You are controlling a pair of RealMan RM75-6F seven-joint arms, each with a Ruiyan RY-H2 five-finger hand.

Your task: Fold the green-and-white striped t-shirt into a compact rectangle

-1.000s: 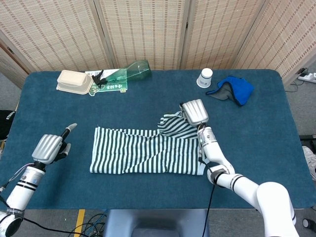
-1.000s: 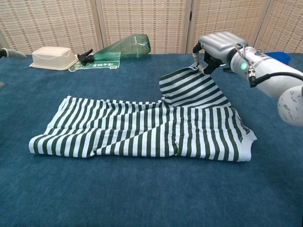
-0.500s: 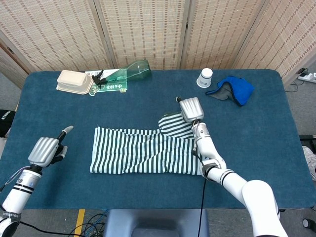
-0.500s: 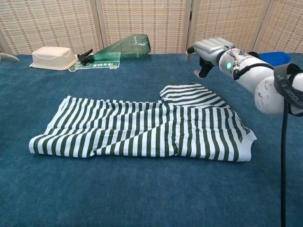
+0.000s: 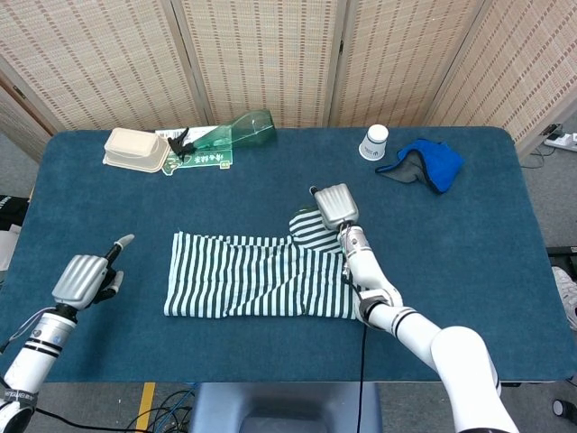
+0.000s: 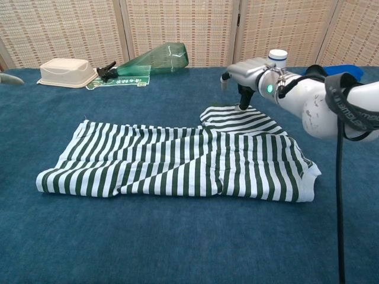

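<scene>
We see a broad desk (image 5: 469, 298) covered in deep blue, felt-like cloth, with wide bare margins at 3, 6 and 9 o'clock. At its centre lies the green-and-white striped t-shirt (image 5: 261, 280) (image 6: 177, 165), soft knit, spread as a long flat band with a rumpled flap rising at its 1 o'clock corner. The right hand (image 5: 332, 206) (image 6: 241, 76), silver and boxy, hovers over that flap; in the chest view one fingertip points down to the fabric edge, and it seems to hold nothing, though we cannot tell whether it touches. The left hand (image 5: 83, 275) sits well clear at 8 o'clock, fingers curled with one pointing up; the chest view shows only its tip.

Along the 12 o'clock edge rest a crumpled blue cloth (image 5: 431, 164), a green translucent plastic bottle lying on its side (image 5: 236, 133) (image 6: 155, 59), a beige lidded food box (image 5: 135, 149) (image 6: 66, 72) and a small white paper cup turned upside down (image 5: 375, 142), partly hidden by the right arm in the chest view.
</scene>
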